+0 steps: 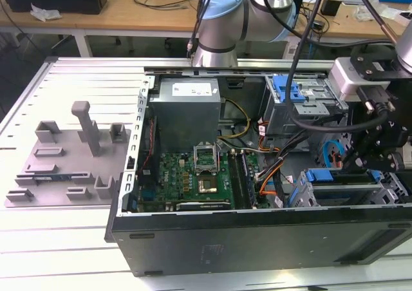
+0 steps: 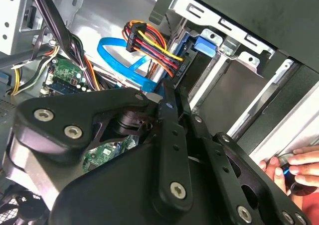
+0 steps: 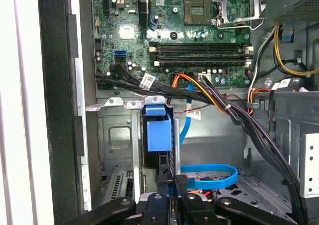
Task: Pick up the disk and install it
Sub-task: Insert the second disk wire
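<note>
The disk (image 1: 335,176) sits on edge in the drive cage at the open computer case's corner, on the exterior view's right, with its bright blue carrier frame showing. In the first wrist view, the disk (image 3: 158,133) stands in its slot with the blue tab toward the motherboard. My gripper (image 3: 180,181) hovers at the disk's other end, its black fingers drawn together. They look shut in the second wrist view, where my gripper (image 2: 167,93) is beside the disk (image 2: 203,45). I cannot tell whether they touch the disk. My gripper (image 1: 360,163) is above the cage.
Blue data cable (image 3: 212,172) and a power cable bundle (image 2: 149,43) lie close to the fingers. Motherboard (image 1: 193,175), power supply (image 1: 187,107) and an upper bay with a small blue latch (image 1: 288,88) fill the case. A person's hands are beyond the case edge. Grey fixture plate (image 1: 64,162) lies outside.
</note>
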Robot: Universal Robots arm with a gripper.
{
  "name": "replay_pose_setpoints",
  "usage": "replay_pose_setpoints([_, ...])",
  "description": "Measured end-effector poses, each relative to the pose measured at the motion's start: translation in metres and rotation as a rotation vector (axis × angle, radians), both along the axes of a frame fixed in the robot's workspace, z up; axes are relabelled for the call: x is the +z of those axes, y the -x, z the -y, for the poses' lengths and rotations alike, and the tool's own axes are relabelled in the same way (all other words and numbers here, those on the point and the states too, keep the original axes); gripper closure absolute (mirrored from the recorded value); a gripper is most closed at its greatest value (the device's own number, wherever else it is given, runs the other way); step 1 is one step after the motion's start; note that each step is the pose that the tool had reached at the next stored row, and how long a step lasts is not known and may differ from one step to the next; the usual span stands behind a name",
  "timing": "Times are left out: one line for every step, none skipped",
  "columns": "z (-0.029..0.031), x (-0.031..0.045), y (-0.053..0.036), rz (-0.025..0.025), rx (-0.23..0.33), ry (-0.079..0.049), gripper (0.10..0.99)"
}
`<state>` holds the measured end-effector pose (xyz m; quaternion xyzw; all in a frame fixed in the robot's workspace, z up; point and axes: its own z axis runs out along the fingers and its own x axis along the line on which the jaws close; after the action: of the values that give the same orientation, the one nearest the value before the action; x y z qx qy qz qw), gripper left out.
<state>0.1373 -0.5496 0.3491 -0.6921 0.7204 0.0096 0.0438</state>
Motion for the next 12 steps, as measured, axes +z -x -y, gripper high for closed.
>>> replay_pose_setpoints([0.0000,-0.0002,-0.0002,-0.0001,0.000,0.000,0.925])
replay_pose_setpoints([0.0000,-0.0005,-0.0007,0.0000,0.001,0.000,0.925])
replay_pose_setpoints([0.0000,-0.0009,-0.0009,-0.0001,0.001,0.000,0.925])
replay_pose_setpoints([0.0000,-0.0012,-0.0009,0.0000,0.001,0.000,0.925])
replay_pose_setpoints([0.0000,-0.0022,-0.0010,0.0000,0.002,0.000,0.925])
replay_pose_setpoints([0.0000,-0.0029,-0.0010,0.0000,0.003,0.000,0.925])
replay_pose_setpoints([0.0000,-0.0034,-0.0011,0.0000,0.003,0.000,0.925])
replay_pose_setpoints([0.0000,-0.0042,-0.0010,0.0000,0.004,0.000,0.925])
replay_pose_setpoints([0.0000,-0.0048,-0.0010,-0.0001,0.005,0.000,0.925])
replay_pose_setpoints([0.0000,-0.0052,-0.0010,0.0000,0.006,0.000,0.925])
replay_pose_setpoints([0.0000,-0.0056,-0.0010,0.0000,0.007,0.000,0.925])
replay_pose_setpoints([0.0000,-0.0062,-0.0010,0.0000,0.009,0.000,0.925])
